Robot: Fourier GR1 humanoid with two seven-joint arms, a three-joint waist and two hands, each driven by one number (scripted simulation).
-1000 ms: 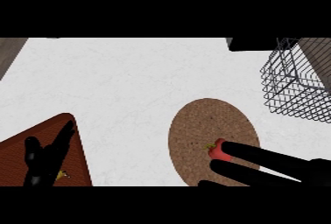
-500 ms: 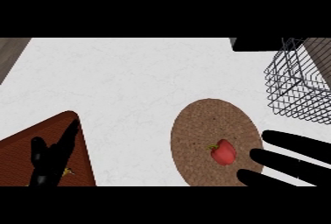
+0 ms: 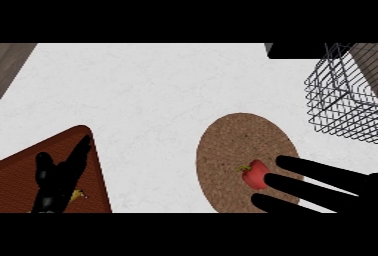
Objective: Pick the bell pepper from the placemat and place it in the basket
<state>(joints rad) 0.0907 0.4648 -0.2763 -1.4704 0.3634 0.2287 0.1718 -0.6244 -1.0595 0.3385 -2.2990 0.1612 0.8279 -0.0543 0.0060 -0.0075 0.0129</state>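
A small red bell pepper [image 3: 254, 174] with a green stem lies on the round brown placemat [image 3: 240, 140] at the lower right. My right hand [image 3: 328, 185] comes in from the right, fingers straight and spread, their tips touching the pepper's right side; it is open. The wire basket [image 3: 342, 102] stands at the far right, beyond the placemat. My left hand [image 3: 59, 179] rests at the lower left with straight fingers, holding nothing.
A reddish-brown board [image 3: 33, 172] lies under my left hand at the lower left, with a small yellow bit [image 3: 77, 194] on it. A dark block [image 3: 295, 49] sits at the back right beside the basket. White counter [image 3: 148, 90] spreads across the middle.
My right hand drew back to the right, uncovering the pepper, and has now moved in again to the pepper's right side. The view has shifted slightly. The left hand stays put.
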